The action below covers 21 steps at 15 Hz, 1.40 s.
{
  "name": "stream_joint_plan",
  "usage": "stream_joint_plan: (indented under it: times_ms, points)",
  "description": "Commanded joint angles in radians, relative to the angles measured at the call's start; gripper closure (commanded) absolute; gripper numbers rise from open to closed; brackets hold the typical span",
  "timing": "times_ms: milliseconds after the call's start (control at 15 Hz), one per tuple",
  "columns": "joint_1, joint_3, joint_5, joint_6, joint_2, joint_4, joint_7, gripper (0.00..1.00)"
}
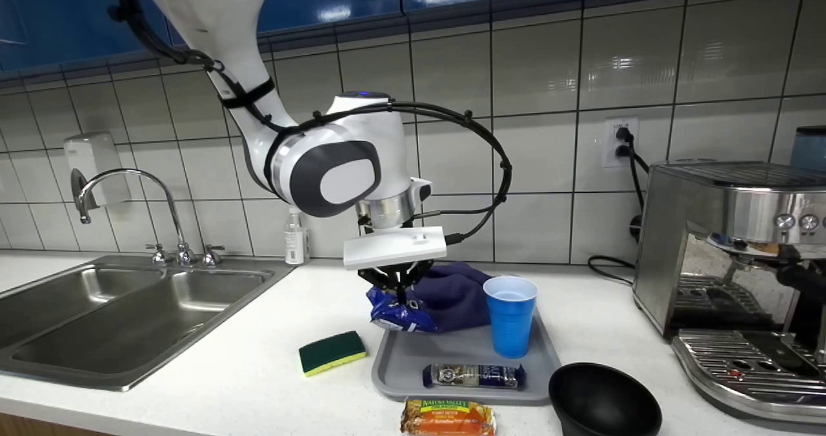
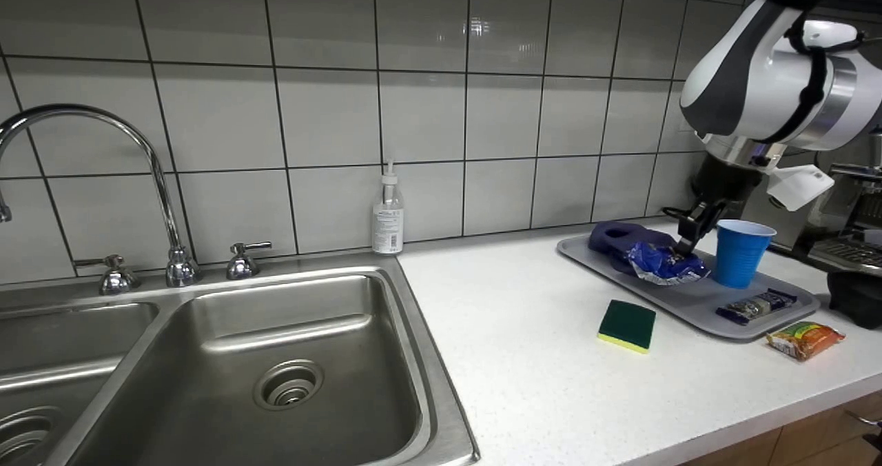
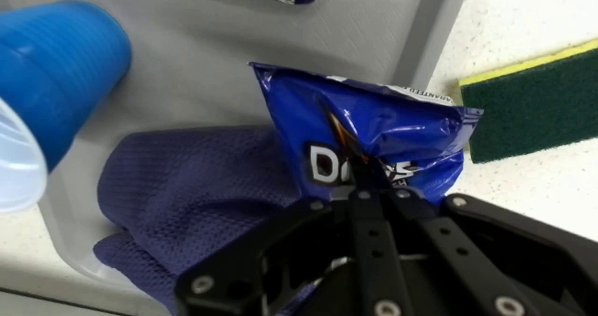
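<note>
Bag point(image 3: 387, 124) in the jaws was glossy, creased film. Cloth point(image 3: 191, 175) beside them looked knitted, matt. Cup point(image 3: 70, 63) near them was ribbed, semi-gloss plastic. Tray point(image 3: 201, 77) below them looked matt, finely textured. Sponge point(image 3: 537, 105) near them had a rough face. Sink point(image 2: 424, 356), well apart from them, was satin metal.

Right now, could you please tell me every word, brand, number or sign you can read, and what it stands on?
"D … S", middle letters hidden at the gripper: blue bag, wrist view.
"ARANTEED F", cut off at both ends: same blue bag's edge.
"NATURE VALLEY": orange-and-green bar wrapper, in an exterior view.
Too small or blurred to read: finer print on these, lettering on the dark bar wrapper, the pump bottle and the wall outlet.
</note>
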<state>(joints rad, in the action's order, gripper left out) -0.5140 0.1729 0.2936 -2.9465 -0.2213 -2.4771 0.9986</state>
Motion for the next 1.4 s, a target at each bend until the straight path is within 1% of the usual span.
stream_joint_plan:
  times_ms: [0, 467, 867, 1333]
  points:
    - [0.03, -0.054, -0.057, -0.037, 0.015, -0.025, -0.052, 1.0]
    - [0.095, -0.142, -0.138, -0.068, -0.013, -0.025, -0.129, 1.0]
    - [0.192, -0.236, -0.187, -0.103, -0.06, -0.012, -0.217, 1.0]
    - [0.288, -0.317, -0.181, -0.12, -0.092, -0.006, -0.252, 1.0]
